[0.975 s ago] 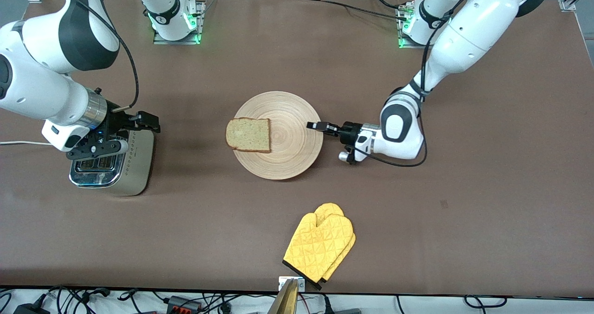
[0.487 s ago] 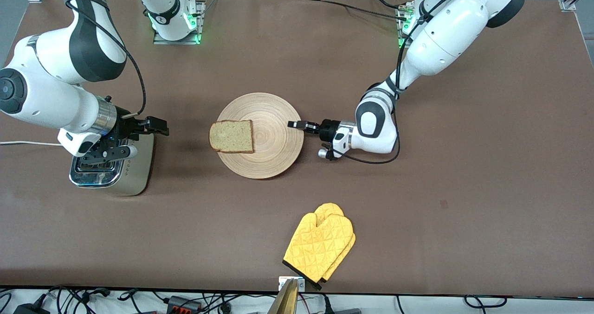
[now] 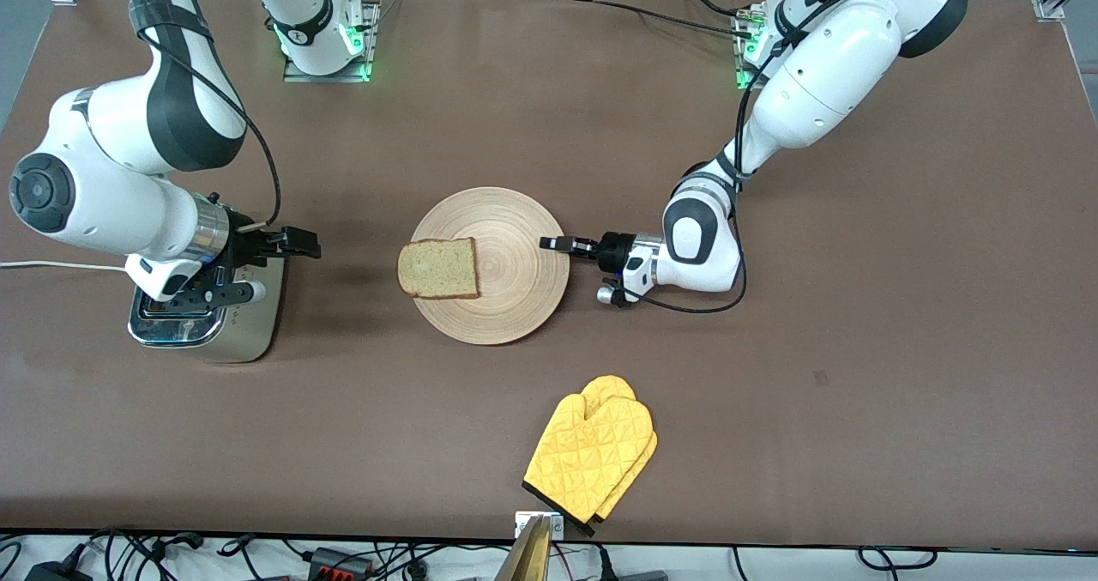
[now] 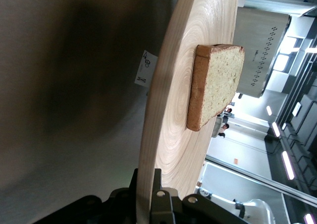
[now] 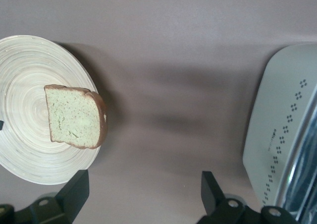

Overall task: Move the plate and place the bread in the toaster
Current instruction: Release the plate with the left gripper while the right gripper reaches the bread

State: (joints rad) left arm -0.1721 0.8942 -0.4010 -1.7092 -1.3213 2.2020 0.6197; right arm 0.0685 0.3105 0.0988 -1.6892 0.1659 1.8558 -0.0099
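**Ana:** Front view first: where is the plate point(image 3: 506, 306)?

**Ben:** It lies on the brown table point(image 3: 901, 349) near the middle, between the two arms. The left claw point(image 3: 559, 244) comes in low from the left arm's end and is clenched on the plate's rim. In the left wrist view the rim point(image 4: 148, 149) runs straight into the closed jaws.

**Ana:** And the bread point(image 3: 438, 269)?

**Ben:** One slice lies flat on the plate, at the edge toward the right arm's end, with a corner hanging over the rim. The right wrist view shows the same overhang of the slice point(image 5: 74, 117).

**Ana:** The toaster point(image 3: 249, 323)?

**Ben:** It stands at the right arm's end of the table, well apart from the plate, chrome top up, with a white cord point(image 3: 51, 265) leading off toward the table's edge.

**Ana:** What is the right claw point(image 3: 296, 244) doing?

**Ben:** It hangs over the toaster's edge that faces the plate, released, its fingers point(image 5: 74, 194) spread wide with nothing between them.

**Ana:** Anything else?

**Ben:** A pair of yellow quilted oven mitts point(image 3: 592, 452) lies nearer to the front camera than the plate, close to the table's edge.
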